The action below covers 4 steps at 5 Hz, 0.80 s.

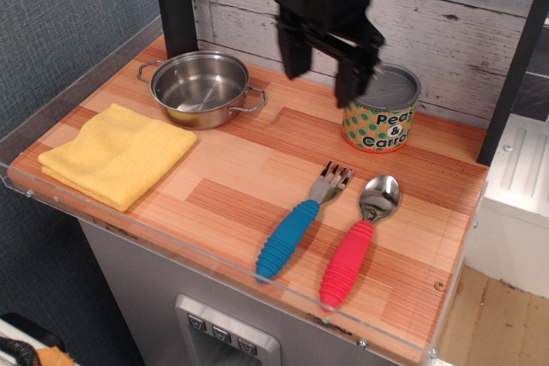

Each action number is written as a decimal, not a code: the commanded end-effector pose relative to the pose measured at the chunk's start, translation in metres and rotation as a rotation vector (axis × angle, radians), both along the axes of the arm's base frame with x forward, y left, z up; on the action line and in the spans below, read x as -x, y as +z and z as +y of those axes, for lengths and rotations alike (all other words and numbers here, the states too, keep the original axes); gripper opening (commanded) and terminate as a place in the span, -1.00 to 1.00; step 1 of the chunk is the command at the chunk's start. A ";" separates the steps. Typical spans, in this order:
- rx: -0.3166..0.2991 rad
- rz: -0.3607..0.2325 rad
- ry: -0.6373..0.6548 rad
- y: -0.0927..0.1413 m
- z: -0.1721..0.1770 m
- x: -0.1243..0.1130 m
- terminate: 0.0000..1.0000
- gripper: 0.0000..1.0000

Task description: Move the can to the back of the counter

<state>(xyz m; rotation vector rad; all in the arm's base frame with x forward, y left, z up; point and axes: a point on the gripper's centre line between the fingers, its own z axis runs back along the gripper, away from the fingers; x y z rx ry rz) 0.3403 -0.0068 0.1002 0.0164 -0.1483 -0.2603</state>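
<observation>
The can [383, 111], a short tin with a grey lid and a green "Peas & Carrots" label, stands upright at the back right of the wood-plank counter [249, 177], close to the plank wall. My gripper [319, 70] is open and empty, raised above the counter. It hangs to the left of the can and a little above it, apart from it. One black finger [350, 79] overlaps the can's left rim in this view.
A steel two-handled pot [201, 87] stands at the back left. A folded yellow cloth [118, 153] lies at the front left. A blue-handled fork [302, 220] and a red-handled spoon [358, 237] lie at the front right. A black post [176, 6] rises behind the pot.
</observation>
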 end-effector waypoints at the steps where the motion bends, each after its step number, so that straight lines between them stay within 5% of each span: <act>1: 0.021 -0.020 0.232 0.032 0.049 0.021 -1.00 1.00; 4: -0.016 -0.039 0.466 0.028 0.121 0.008 -1.00 1.00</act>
